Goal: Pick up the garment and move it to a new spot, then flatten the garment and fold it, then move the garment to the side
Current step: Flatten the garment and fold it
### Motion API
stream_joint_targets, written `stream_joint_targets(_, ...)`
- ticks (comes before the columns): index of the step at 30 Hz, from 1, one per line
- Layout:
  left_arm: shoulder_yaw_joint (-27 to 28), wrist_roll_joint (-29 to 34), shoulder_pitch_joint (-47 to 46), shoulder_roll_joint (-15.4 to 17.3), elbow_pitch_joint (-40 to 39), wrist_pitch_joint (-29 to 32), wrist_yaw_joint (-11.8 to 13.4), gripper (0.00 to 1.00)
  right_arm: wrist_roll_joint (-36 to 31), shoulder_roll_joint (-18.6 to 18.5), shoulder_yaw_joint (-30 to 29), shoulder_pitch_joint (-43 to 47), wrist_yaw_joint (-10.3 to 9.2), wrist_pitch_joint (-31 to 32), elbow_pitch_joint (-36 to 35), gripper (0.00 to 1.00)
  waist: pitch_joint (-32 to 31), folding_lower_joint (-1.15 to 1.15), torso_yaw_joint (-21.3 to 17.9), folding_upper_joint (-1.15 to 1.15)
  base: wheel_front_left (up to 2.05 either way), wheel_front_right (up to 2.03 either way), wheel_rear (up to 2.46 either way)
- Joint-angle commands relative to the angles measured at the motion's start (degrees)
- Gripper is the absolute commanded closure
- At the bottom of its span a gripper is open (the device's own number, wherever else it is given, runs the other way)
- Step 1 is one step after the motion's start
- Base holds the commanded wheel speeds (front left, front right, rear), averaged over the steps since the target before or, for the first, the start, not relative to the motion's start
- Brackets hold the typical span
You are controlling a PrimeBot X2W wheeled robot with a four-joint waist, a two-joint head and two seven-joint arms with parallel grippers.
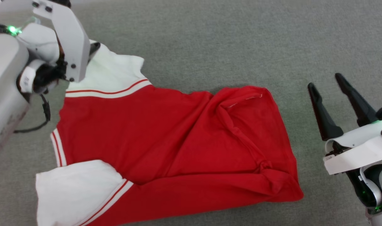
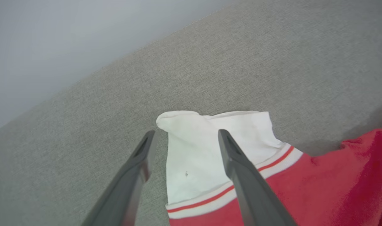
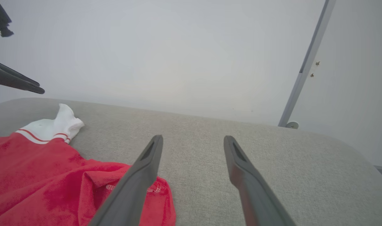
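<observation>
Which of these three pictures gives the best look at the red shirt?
The head view: the shirt lies nearly whole there, red body and both white sleeves. The left wrist view catches one white sleeve and some red; the right wrist view, the rumpled red end and a far sleeve.

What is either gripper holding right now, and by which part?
Nothing is held. The left gripper is open above the white sleeve; the right gripper is open beside the garment.

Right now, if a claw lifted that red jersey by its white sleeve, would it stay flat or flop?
Probably flop: the garment already lies in soft creases near its hem. It looks thin, so likely light. Pushed, it would probably bunch rather than slide whole across the grey surface.
</observation>
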Motion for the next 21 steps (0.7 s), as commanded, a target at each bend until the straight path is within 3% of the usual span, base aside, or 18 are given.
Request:
stream_joint_targets(1,0.0,0.4,-0.8,-0.8,2.4,-0.5,-0.8,0.00,0.3,0.0,0.7,-0.8,-0.10,-0.6,0.6,0.00,1.3,0.00,-1.3,0.00,0.00,0.00,0.00)
stream_joint_targets(7,-1.3,0.6,-2.3,-4.4,12.8,-0.4,-4.2,0.00,1.7,0.0,1.5,-1.6,-0.10,-1.3,3.2,0.00,2.2,0.00,-2.1,0.00,0.00,0.00,0.00)
stream_joint_targets(18,-2.7,1.3,-3.2,-10.8,27.1,-2.4,-6.0,0.00,3.7,-1.1,3.1,-3.3,-0.10,0.4,4.6,0.00,3.8,0.00,-2.6,0.00,0.00,0.00,0.00)
stream_joint_targets(19,-2.8,1.4,-3.3,-11.2,28.3,-2.5,-6.0,0.04,3.7,-1.2,3.3,-3.5,-0.10,0.6,4.8,0.00,3.9,0.00,-2.7,0.00,0.00,0.00,0.00)
stream_joint_targets(21,-3.0,1.6,-3.7,-12.0,30.3,-2.6,-6.4,0.71,4.1,-1.3,3.6,-3.7,-0.10,1.0,5.0,0.00,4.2,0.00,-2.8,0.00,0.00,0.00,0.00)
